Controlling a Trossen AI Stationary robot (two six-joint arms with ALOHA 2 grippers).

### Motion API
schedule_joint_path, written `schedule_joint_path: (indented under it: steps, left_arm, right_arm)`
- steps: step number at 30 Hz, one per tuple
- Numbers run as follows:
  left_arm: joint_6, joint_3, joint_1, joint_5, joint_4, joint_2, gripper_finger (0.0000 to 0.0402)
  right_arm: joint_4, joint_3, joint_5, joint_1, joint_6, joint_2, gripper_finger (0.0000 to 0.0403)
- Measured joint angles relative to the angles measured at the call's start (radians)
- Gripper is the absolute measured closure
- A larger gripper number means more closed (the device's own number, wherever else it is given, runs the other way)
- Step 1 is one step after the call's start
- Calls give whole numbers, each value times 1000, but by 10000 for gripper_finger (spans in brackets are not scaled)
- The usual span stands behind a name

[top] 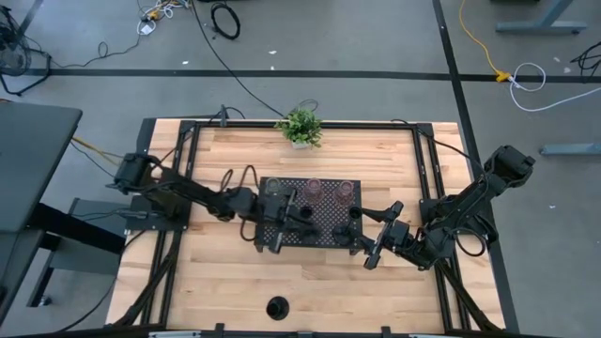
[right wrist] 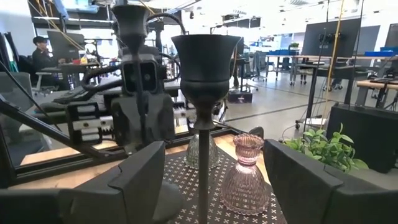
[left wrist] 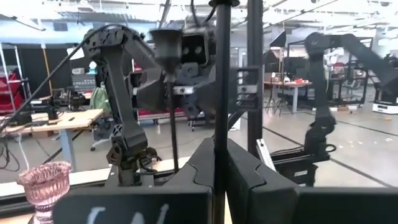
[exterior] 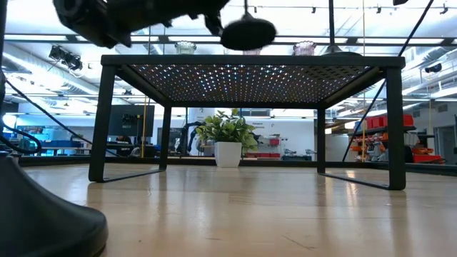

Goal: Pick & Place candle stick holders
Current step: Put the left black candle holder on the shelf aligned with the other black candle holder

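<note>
My left gripper (top: 289,218) is over the black perforated tray (top: 324,233), shut on a tall black holder (left wrist: 221,93). That holder's cone base (exterior: 248,32) shows above the tray top in the low view. My right gripper (right wrist: 205,186) is open at the tray's right part. Its fingers stand on either side of the second tall black holder (right wrist: 205,56) without touching it. A greenish glass holder (top: 275,191) and two pinkish ones (top: 313,188) (top: 345,191) stand on the tray's far part. Another tall black holder (top: 277,307) stands on the table near its front edge. My left gripper pinches the tall black holder's thin stem (left wrist: 219,134) between its two fingers. The fingers come level and lie across the upright stem. The base does not touch the tray.
A leafy potted plant (top: 300,127) stands at the table's far edge, behind the tray. The tray stands on thin legs (exterior: 103,121) above the wooden table. Bare wood lies on the near half of the table (top: 225,282).
</note>
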Motion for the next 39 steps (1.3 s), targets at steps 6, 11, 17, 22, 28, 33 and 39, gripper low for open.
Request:
schedule_joint_path:
  steps: [6,11,17,22,28,33,39]
  left_arm:
    - [-14,35,20,31,-3,54,387]
    - [-27,35,22,32,-5,58,389]
    - [-38,35,22,32,-36,58,384]
    - [-39,35,22,32,-37,62,385]
    - [-40,35,22,31,-39,62,380]
    - [-40,35,22,30,-42,62,375]
    - [-40,35,22,30,-42,62,381]
  right_arm:
    - [0,0,0,1,-3,0,131]
    - [0,0,0,2,-4,0,130]
    - [0,0,0,2,-4,0,131]
    - [-1,0,0,2,-4,0,131]
    - [-1,0,0,2,-4,0,130]
    - [-1,0,0,2,-4,0,131]
    - [-1,0,0,2,-4,0,131]
